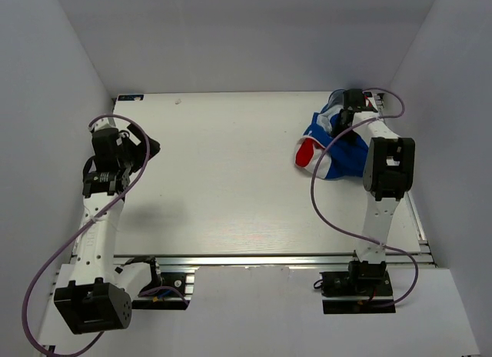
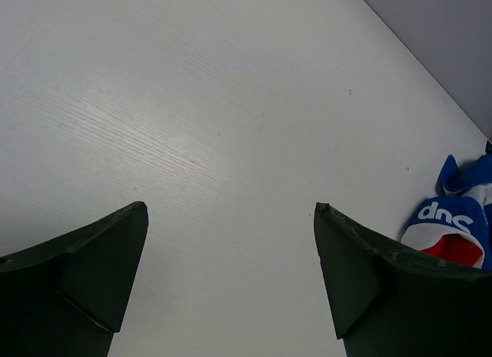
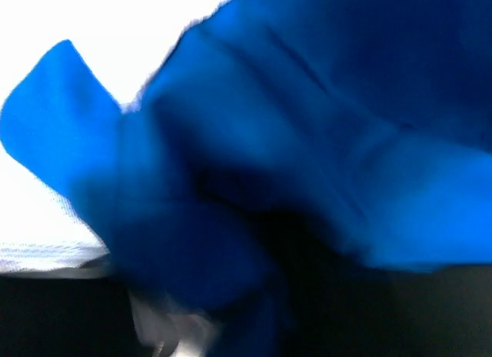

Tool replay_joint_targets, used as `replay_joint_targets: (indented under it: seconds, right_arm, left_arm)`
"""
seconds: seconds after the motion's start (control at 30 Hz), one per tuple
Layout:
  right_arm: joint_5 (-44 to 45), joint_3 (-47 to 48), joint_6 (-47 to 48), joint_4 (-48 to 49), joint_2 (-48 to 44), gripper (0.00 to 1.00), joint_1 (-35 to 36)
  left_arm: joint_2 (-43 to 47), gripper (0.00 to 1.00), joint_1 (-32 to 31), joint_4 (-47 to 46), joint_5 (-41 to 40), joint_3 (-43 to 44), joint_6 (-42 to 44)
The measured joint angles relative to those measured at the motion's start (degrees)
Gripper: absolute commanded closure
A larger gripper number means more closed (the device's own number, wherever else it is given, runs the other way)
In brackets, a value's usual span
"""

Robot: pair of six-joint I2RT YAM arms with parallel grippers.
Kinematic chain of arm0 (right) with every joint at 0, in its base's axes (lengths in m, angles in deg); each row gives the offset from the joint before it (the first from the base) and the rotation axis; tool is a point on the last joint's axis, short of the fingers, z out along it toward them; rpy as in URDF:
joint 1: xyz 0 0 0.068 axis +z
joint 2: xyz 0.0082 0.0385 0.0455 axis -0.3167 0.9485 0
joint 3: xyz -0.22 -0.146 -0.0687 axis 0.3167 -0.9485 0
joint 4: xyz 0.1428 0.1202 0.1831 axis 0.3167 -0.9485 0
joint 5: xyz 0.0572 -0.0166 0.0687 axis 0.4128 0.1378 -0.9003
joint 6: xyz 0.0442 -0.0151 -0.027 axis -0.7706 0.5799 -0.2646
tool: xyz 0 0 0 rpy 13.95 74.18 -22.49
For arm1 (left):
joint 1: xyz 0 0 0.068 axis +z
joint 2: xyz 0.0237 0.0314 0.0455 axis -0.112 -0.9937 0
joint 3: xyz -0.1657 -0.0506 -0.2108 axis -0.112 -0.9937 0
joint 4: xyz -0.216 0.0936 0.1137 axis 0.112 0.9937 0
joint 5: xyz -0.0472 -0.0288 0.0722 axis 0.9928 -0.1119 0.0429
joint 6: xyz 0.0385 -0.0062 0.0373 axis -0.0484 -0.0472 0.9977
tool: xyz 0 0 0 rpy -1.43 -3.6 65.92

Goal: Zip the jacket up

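The royal-blue jacket (image 1: 330,148) lies crumpled at the far right of the table, with its red and white panels toward the left. It also shows at the right edge of the left wrist view (image 2: 453,222), with white lettering and a red patch. My right gripper (image 1: 343,120) is down on the jacket's far part. The right wrist view is filled with blurred blue jacket fabric (image 3: 307,103), and its fingers are hidden. My left gripper (image 2: 231,241) is open and empty above bare table at the far left (image 1: 151,148). The zipper does not show.
The white table (image 1: 231,180) is boxed in by grey walls at the left, back and right. The right arm (image 1: 388,168) reaches along the right side, with its purple cable (image 1: 315,195) looping over the table. A metal rail (image 1: 269,259) runs along the near edge.
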Motion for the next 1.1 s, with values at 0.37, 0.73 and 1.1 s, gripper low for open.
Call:
replay_joint_targets:
  seconds: [0.37, 0.73, 1.1]
  right_arm:
    - [-14.01, 12.02, 12.2, -2.43, -2.95, 1.0, 1.51]
    - [-36.48, -1.4, 42.34, -2.23, -35.54, 0.96, 30.77]
    - [-15.15, -39.3, 24.59, -2.23, -50.21, 0.1, 26.43]
  left_arm:
    - [-0.85, 0.02, 0.0, -2.73, 2.49, -0.48, -0.22]
    - [0.7, 0.02, 0.0, -2.01, 4.33, -0.46, -0.37]
    - [1.51, 0.02, 0.0, 0.63, 5.09, 1.46, -0.17]
